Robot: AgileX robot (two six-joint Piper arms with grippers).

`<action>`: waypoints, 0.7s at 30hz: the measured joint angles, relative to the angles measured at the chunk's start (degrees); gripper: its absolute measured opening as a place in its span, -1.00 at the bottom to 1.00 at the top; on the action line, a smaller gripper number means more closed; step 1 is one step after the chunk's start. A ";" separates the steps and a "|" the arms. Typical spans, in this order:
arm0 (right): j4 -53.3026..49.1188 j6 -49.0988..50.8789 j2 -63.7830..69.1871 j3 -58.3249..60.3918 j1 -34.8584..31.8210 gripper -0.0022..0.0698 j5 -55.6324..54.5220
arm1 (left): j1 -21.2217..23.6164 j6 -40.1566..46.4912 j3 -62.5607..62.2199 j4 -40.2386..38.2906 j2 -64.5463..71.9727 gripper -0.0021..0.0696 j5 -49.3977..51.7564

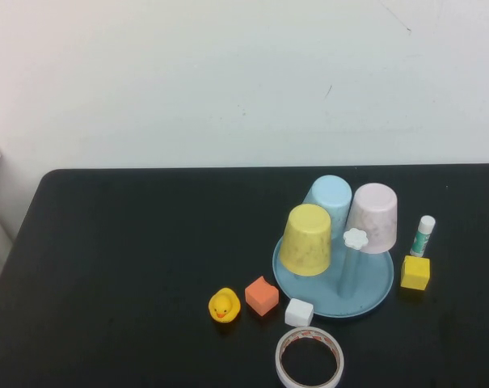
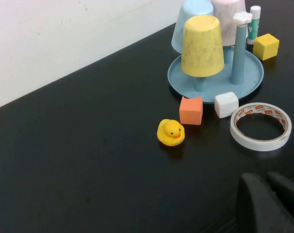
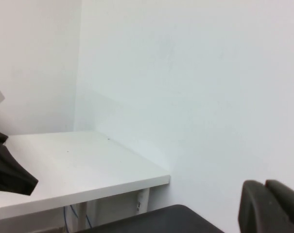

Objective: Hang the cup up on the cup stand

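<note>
Only wrist views show both closed end effectors: left end effector (image 2: 269,200), right end effector (image 3: 268,206).

Matte black, rounded left gripper (image 2: 270,201) and right gripper (image 3: 270,206) fingers.

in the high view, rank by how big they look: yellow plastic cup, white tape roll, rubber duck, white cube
1. Yellow plastic cup and white tape roll: too alike to rank, and the roll lies nearer the camera.
2. Yellow rubber duck.
3. White cube, only slightly smaller than the duck.

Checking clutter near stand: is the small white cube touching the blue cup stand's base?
Touching. Left wrist view shows small white cube right against blue cup stand.
</note>
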 joint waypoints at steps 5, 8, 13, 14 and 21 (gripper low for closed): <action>0.00 0.10 0.00 0.04 0.00 -0.94 -0.85 | 0.00 0.31 0.00 0.00 0.00 -0.94 0.00; 0.00 -1.03 0.00 1.74 0.00 -0.94 -6.83 | 0.00 0.31 0.00 0.00 0.00 -0.94 0.00; 0.22 -5.44 0.00 4.91 0.00 -0.94 -18.87 | 0.00 0.31 0.00 0.00 0.00 -0.95 0.00; 0.22 -6.79 0.00 5.26 0.00 -0.94 -20.97 | 0.00 0.31 0.00 0.00 0.00 -0.95 0.00; -5.54 -6.70 -1.07 6.85 0.00 -0.94 -28.77 | 0.00 0.31 0.00 0.00 -0.13 -0.95 0.00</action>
